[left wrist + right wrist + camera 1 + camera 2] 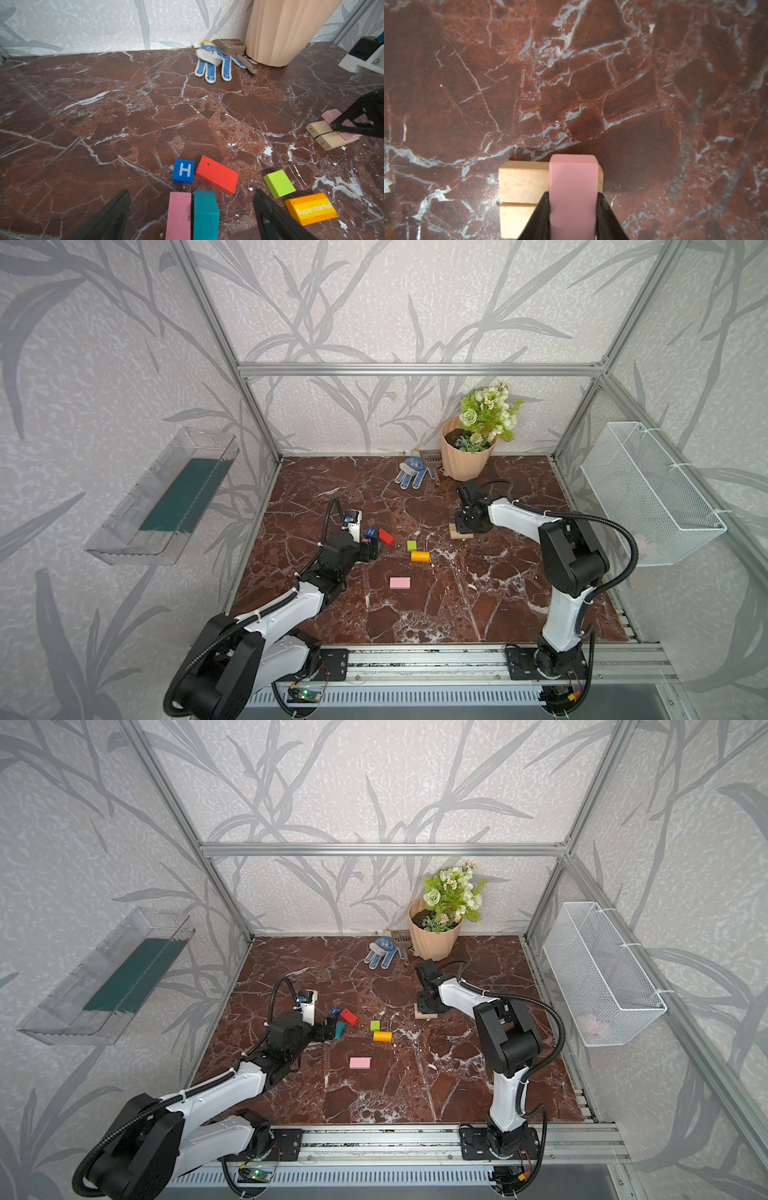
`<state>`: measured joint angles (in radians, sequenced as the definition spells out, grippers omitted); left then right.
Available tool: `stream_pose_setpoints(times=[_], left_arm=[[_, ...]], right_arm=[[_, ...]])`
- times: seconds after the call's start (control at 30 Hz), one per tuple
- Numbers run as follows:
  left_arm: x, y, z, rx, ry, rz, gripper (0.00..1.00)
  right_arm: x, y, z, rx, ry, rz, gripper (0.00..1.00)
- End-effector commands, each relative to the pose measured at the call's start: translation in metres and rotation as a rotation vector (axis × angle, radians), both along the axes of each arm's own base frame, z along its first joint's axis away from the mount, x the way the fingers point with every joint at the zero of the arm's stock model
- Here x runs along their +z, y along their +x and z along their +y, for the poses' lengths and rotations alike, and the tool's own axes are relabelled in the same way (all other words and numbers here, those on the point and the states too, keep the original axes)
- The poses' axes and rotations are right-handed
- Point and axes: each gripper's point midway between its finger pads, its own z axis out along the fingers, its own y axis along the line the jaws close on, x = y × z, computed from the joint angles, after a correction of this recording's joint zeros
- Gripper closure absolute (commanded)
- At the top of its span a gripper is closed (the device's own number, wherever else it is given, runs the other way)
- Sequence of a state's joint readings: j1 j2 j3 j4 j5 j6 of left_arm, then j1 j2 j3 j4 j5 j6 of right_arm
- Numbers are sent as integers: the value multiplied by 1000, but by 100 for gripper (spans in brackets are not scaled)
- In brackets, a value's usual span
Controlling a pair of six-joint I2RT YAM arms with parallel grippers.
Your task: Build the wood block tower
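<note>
You are looking at ten wood blocks [419, 556] and five other things.

You are counting three in pink: a pink block [573, 187], a second pink block [400, 582] and a third pink block [178, 216]. You are seeing two in plain tan: a tan block [319, 128] and another tan block [332, 141]. Singles are making up the rest: one red block [217, 174], one teal block [205, 214], one lime green block [279, 182], one orange block [311, 207] and one blue H cube [183, 170]. Beyond the blocks you are getting one flowerpot [463, 460], one glove [411, 475], one scoop [230, 48], one wire basket [648, 493] and one clear tray [162, 497].
</note>
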<state>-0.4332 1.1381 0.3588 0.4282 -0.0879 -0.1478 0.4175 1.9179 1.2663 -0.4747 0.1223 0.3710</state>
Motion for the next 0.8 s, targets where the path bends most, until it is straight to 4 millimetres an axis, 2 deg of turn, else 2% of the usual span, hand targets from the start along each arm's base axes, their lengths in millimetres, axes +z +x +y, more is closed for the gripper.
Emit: stream_pose_setpoints(times=[0.0, 0.37, 0.67, 0.77], left_arm=[[9, 6, -2, -4, 20, -24, 7], [10, 5, -3, -7, 21, -25, 7], [9, 5, -3, -5, 23, -22, 7], [9, 5, -3, -6, 25, -22, 7]], right_arm=[[5, -6, -5, -9, -3, 6, 68], [5, -7, -8, -8, -14, 4, 68], [11, -5, -8, -5, -15, -8, 46], [17, -5, -8, -3, -15, -18, 45]])
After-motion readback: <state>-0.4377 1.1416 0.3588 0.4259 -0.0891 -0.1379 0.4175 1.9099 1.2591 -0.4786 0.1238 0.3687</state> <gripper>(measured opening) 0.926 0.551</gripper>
